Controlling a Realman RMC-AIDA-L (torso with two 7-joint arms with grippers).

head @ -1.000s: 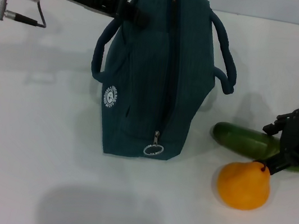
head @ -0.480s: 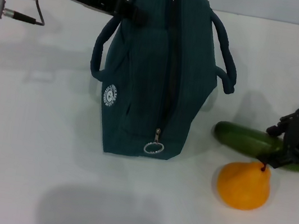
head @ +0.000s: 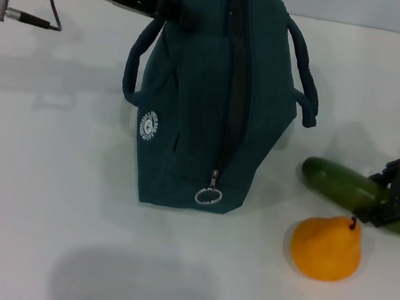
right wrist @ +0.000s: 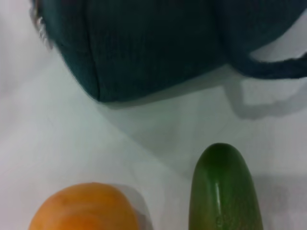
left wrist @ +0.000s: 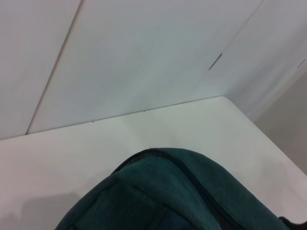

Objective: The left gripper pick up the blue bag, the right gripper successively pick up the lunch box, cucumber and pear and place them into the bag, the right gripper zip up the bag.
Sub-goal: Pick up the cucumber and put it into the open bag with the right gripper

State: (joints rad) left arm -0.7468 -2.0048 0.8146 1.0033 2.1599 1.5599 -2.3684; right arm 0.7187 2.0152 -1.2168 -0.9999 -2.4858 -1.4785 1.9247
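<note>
Beside the teal blue bag (head: 207, 105), a glossy dark-green cucumber (head: 346, 186)

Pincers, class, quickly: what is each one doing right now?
Left pincer: shut on the blue bag, at its far top end.
Right pincer: closing on the cucumber, beside the pear.

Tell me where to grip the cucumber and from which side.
Grip the cucumber across its narrow width near the middle, coming from above. It lies flat on the table, lengthwise left to right, with the pear close in front. The right gripper is over it.
</note>
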